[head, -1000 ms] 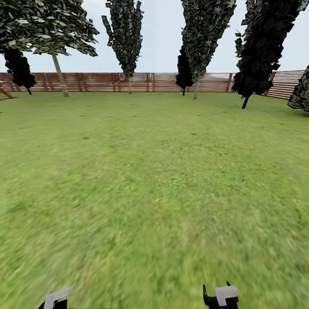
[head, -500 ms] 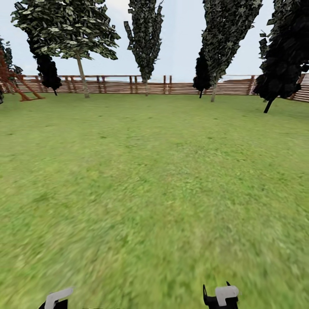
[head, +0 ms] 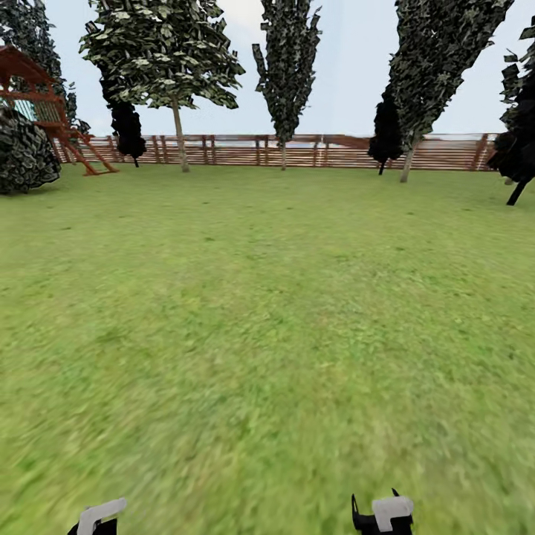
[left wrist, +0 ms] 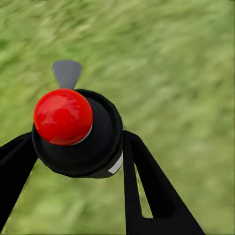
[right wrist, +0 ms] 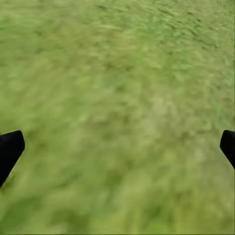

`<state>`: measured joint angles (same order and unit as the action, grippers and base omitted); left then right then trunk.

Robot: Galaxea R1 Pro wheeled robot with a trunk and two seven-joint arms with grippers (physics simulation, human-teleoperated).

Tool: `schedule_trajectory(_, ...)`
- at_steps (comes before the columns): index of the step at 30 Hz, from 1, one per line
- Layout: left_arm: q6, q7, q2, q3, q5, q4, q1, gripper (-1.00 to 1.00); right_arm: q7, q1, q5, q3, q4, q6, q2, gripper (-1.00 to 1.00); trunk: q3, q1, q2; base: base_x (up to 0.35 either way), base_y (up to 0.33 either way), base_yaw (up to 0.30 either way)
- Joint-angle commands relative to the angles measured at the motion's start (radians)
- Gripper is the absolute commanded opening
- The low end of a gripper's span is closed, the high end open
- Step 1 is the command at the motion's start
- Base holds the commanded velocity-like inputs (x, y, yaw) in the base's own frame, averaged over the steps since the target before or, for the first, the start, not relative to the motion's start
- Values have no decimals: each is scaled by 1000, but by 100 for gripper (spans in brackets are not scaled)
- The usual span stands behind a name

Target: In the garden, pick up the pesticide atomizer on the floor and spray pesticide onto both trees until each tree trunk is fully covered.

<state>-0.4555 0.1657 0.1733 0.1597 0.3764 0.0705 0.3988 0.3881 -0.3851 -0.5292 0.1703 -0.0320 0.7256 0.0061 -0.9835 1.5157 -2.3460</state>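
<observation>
Head view looks forward and down across the lawn (head: 267, 312) to the far fence (head: 245, 150); both wrist views face the same grass close-up.

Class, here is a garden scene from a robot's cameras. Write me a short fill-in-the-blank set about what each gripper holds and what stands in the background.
1. The left gripper is shut on a black atomizer with a ____ top.
2. The right gripper is ____, with only grass between its fingers.
3. Behind the lawn runs a brown wooden ____.

Missing words: red; open; fence
</observation>
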Motion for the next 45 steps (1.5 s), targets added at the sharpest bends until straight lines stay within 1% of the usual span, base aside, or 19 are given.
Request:
schedule_trajectory(1,0,0,0,0,0,0,0,-100,0,0,0,0,0,0,0,100,1,0,0,281,186,245)
schedule_trajectory(6,0,0,0,0,0,0,0,-100,0,0,0,0,0,0,0,100,5,0,0,242,154,245)
schedule_trajectory(22,0,0,0,0,0,0,0,-100,0,0,0,0,0,0,5,100,19,0,0,25,5,245)
schedule_trajectory(29,-1,6,0,0,1,0,0,-100,0,0,0,0,0,0,7,100,24,0,0,311,0,253)
schedule_trajectory(39,-3,9,0,0,1,-1,0,-100,0,0,0,0,0,0,8,100,22,0,0,339,0,276)
schedule_trajectory(45,-7,9,0,0,2,-11,0,-100,-4,0,-3,-1,0,0,5,100,21,0,0,339,0,49)
